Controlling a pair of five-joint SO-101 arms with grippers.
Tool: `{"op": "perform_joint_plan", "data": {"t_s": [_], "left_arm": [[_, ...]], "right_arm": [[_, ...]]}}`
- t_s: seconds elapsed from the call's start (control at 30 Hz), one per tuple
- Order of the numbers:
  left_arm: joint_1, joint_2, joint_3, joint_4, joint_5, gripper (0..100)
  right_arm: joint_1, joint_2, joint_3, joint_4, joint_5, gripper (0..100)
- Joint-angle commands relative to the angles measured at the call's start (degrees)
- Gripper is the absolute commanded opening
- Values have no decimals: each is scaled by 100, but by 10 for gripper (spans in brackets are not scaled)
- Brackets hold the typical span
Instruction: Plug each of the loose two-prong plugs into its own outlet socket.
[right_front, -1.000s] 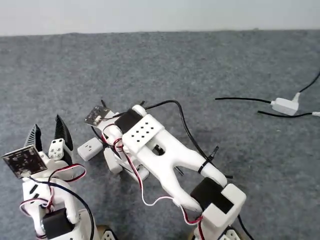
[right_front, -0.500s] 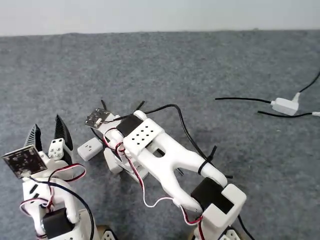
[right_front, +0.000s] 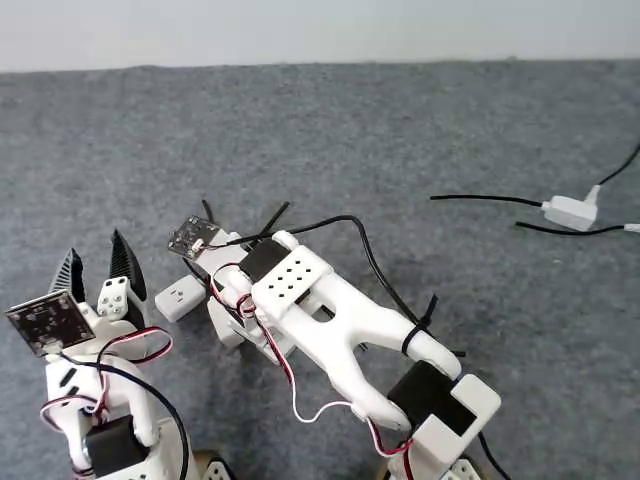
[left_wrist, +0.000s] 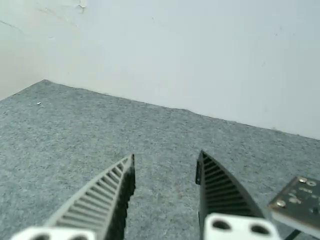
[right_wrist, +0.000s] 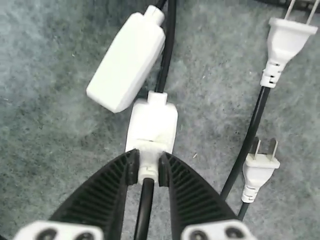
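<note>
My right gripper (right_wrist: 148, 168) is shut on the cord end of a white plug (right_wrist: 151, 125), which lies on the grey carpet in line with a black cable. A white socket block (right_wrist: 127, 62) lies just beside it. Two loose two-prong plugs (right_wrist: 287, 37) (right_wrist: 260, 167) on black cords rest nearby, prongs bare. From above, the right arm (right_front: 300, 290) covers its own gripper, and a white outlet socket (right_front: 180, 297) sits beside it. My left gripper (right_front: 95, 268) (left_wrist: 165, 175) hovers open and empty beside that outlet.
Another white socket (right_front: 570, 211) with black cables (right_front: 485, 199) lies far off at the right. A black cord (right_front: 375, 265) loops over the right arm. Grey carpet (right_front: 380, 130) stretches back to a pale wall.
The right arm has drawn back slightly toward the front of the table, its wrist shifting with it. The left arm has not moved.
</note>
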Motion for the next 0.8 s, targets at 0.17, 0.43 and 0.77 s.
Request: {"op": "perform_joint_plan", "data": {"t_s": [0.17, 0.43, 0.77], "left_arm": [[9, -88, -31, -176, 70, 203], [9, -88, -22, -176, 70, 203], [9, -88, -4, -176, 70, 203]], "right_arm": [[119, 136, 484, -198, -62, 8], [119, 154, 888, -637, -35, 8], [312, 699, 756, -523, -62, 8]]}}
